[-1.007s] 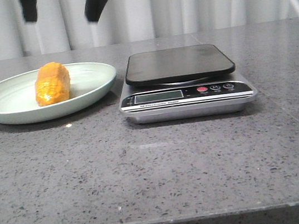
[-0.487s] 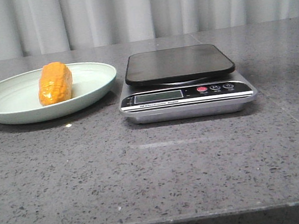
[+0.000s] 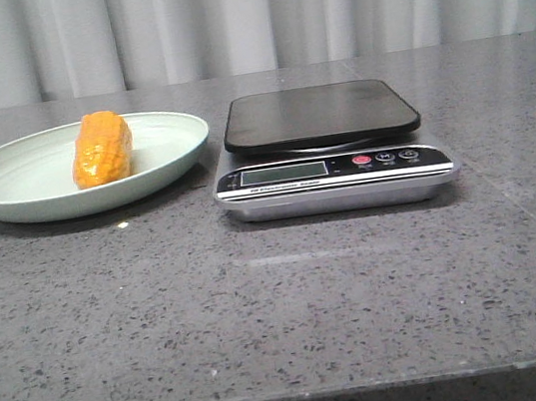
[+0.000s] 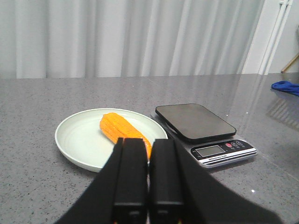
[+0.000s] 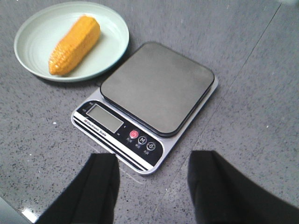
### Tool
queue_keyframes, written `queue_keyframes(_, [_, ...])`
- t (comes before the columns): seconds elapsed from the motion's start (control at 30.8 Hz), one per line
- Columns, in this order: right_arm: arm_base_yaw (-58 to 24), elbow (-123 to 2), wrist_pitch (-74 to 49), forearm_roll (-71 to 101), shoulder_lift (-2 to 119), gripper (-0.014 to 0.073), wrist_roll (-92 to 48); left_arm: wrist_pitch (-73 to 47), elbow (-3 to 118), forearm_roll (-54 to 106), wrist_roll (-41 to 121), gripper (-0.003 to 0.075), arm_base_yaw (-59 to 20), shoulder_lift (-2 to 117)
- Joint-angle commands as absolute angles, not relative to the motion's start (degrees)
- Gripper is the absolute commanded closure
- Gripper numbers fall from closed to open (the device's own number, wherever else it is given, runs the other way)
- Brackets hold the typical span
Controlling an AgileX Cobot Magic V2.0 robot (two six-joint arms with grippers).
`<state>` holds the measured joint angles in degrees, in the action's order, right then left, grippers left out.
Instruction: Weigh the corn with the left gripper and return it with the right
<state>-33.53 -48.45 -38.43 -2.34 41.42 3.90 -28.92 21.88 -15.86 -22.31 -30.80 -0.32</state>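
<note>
- Speckled grey stone-look desk [image 3: 294, 307]: polished enough to throw faint reflections, so likely slippery; best to lower objects onto it or onto the plate gently, never drop.
- Pale-green round plate [image 3: 5, 194] at far left: shallow, smooth, with a raised rim. Judged the start and end place for the task's object.
- Silver digital kitchen scale with a flat black rounded-rectangle platform [image 3: 321, 114], just right of the plate: platform bare, display and small buttons facing near. Judged that weighing is already done.
- Left end effector [image 4: 148, 177]: black fingers pressed nearly together, gripping nothing, hanging near and above the plate. If weighing again, advisable to spread wide before descending, then close across the cob's short axis, at mid-length.
- Right end effector [image 5: 154, 186]: black fingers spread wide, empty, poised above the scale's near edge. Best kept clear of the platform until the reading settles in any new weighing.
- Short orange-yellow corn cob [image 3: 102, 148]: lying on its side inside the plate, right of the plate's centre, glossy like plastic, rows of bumpy kernels. Rounded, so likely to roll; worth setting crosswise at the platform's middle if weighed again.
</note>
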Motion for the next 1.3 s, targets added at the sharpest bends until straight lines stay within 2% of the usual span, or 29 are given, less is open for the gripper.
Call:
queue_keyframes(0.0, [-33.24, -42.92, -27.50, -3.66, 32.72, 0.0155, 3.40, -24.53, 23.34, -16.01, -22.21, 0.0594, -30.88, -0.71])
queue_keyframes(0.1, [-33.24, -36.32, -22.55, -3.66, 24.63, 0.0221, 3.40, -24.53, 23.34, -16.01, -22.21, 0.0594, -30.88, -0.71])
queue_keyframes(0.23, [-33.24, -30.35, -20.19, -3.83, 16.24, 0.0429, 3.40, -24.53, 23.34, -16.01, -22.21, 0.0594, -30.88, -0.71])
queue_keyframes(0.26, [-33.24, -29.20, -19.66, -3.95, 14.78, 0.0459, 3.40, -24.53, 23.34, -16.01, -22.21, 0.0594, -30.88, -0.71])
queue_keyframes(0.49, [-33.24, -23.55, -12.41, -3.95, 9.12, 0.0442, 3.40, -24.53, 23.34, -16.01, -22.21, 0.0594, -30.88, -0.71])
queue_keyframes(1.27, [-33.24, -23.12, -13.15, -3.90, 9.12, 0.0442, 3.40, -24.53, 23.34, -14.64, -22.21, 0.0594, -29.17, -0.71])
